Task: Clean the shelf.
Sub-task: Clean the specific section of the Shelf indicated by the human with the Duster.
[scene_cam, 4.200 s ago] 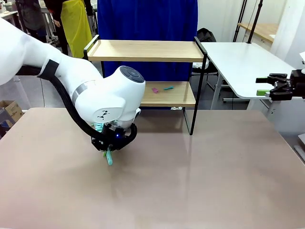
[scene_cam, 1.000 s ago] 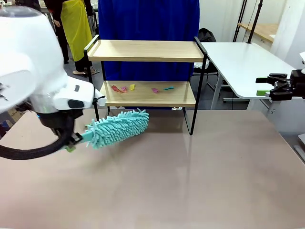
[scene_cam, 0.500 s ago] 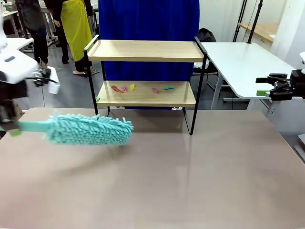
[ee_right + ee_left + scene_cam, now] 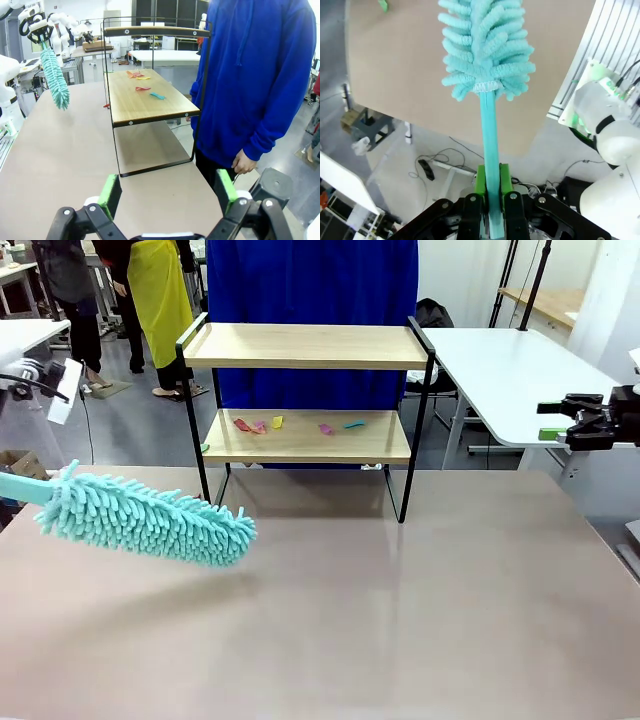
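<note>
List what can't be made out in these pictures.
- Front view: the teal fluffy microfibre duster has its handle cut off by the left edge.
- Left wrist view: the duster's tip is cut off by the top edge.
- Front view: the small coloured scraps on the lower board of the black-framed two-tier wooden shelf are too small to identify.
- Right wrist view: the shelf's top board is edge-on, its surface hidden.

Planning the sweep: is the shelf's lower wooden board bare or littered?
Littered: pink, yellow and teal scraps lie on the lower light wooden board of the black-framed two-tier shelf.
</note>
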Robot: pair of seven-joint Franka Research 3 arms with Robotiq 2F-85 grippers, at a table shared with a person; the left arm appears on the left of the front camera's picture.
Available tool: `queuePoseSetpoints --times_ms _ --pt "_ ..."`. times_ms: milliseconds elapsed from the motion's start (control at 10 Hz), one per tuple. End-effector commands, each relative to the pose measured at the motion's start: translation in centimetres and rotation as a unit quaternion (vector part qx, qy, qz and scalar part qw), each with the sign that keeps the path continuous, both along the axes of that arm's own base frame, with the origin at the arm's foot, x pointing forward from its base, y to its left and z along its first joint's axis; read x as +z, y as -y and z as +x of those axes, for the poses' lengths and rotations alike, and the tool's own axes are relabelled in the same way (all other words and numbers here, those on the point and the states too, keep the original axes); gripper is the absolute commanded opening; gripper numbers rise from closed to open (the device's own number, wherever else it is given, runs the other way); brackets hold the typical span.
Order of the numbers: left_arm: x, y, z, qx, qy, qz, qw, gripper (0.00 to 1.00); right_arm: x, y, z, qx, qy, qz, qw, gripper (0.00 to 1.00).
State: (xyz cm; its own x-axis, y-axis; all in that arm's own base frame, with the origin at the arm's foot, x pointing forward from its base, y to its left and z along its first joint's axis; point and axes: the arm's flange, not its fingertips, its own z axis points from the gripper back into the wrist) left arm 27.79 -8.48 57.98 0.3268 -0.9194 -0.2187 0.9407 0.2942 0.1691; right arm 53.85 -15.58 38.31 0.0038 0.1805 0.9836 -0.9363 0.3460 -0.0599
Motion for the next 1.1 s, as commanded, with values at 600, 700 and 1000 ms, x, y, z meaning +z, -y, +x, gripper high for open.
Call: queuePoseSetpoints --times_ms 600,700,1000 --pt "0.3 -0.61 0.01 0.004 0.002 -0.005 1.0 0.13 0.25 -0.19 -0.01 0.002 0.003 -0.001 1.0 1.0" --pt "0.3 -0.61 0.01 0.004 0.002 -0.005 1.0 0.13 0.25 -0.19 -0.01 0.002 0.003 -0.001 1.0 1.0" --pt "0.3 -0.61 0.01 0.004 0.002 -0.005 1.0 0.13 0.25 -0.19 -0.01 0.002 0.003 -0.001 1.0 1.0"
